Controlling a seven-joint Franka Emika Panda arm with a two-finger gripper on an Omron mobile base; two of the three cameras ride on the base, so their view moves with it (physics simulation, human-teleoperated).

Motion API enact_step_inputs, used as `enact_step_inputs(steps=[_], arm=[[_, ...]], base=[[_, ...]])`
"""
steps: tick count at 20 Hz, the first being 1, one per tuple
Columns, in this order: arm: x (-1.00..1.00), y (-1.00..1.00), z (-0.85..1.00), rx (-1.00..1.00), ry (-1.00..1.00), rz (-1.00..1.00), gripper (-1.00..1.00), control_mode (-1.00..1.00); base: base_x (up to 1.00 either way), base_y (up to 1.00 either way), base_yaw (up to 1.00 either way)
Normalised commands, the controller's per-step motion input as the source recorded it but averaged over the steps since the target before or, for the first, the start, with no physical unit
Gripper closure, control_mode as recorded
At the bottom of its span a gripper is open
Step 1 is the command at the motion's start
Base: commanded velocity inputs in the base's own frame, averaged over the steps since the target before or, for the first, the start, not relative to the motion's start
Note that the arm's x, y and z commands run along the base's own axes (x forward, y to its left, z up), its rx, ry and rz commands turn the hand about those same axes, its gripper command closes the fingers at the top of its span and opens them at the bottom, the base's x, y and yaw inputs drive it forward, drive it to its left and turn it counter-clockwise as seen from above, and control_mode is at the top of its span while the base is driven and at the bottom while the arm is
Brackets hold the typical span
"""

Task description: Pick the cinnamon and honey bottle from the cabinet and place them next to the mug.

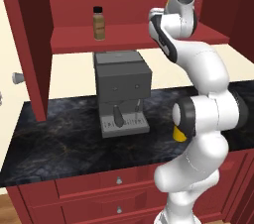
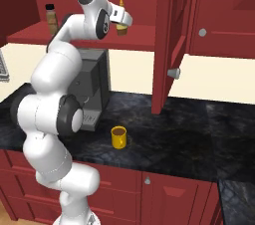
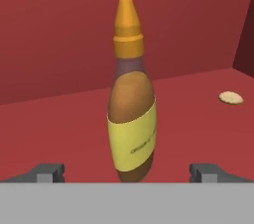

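Observation:
The honey bottle (image 3: 131,119), amber with a yellow label and a pointed orange tip, stands upright on the cabinet shelf (image 3: 59,129). My gripper (image 3: 127,172) is open, with one fingertip (image 3: 49,171) on each side of the bottle's base and a wide gap to it. From the right base view, the gripper (image 2: 122,23) is at shelf height in front of the honey bottle (image 2: 121,5). The cinnamon (image 1: 99,22), a black-capped brown jar, stands further left on the cabinet (image 1: 139,37) shelf. On the counter below, the yellow mug (image 2: 118,137) sits upright.
A grey coffee machine (image 1: 121,89) stands on the dark counter (image 1: 59,139) under the shelf, left of the mug. The cabinet's open door (image 2: 167,35) hangs right of my hand. A small pale round thing (image 3: 230,97) lies on the shelf. Red drawers (image 1: 119,181) run below the counter.

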Motion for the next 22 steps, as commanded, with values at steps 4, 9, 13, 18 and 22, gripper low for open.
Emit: enact_step_inputs(steps=[4,9,13,18,22], arm=[[0.08,0.00,-0.16,0.00,0.01,-0.01,-1.00,-1.00],[0.10,0.00,-0.11,0.00,0.00,-0.01,-1.00,-1.00],[0.24,0.00,0.00,0.00,0.00,0.00,-1.00,-1.00],[0.19,0.00,0.00,0.00,0.00,0.00,-1.00,-1.00],[0.10,0.00,0.00,0.00,0.00,0.00,-1.00,-1.00]], base=[[0.00,0.00,0.00],[0.00,0.00,0.00],[0.00,0.00,0.00],[0.00,0.00,0.00],[0.00,0.00,0.00]])
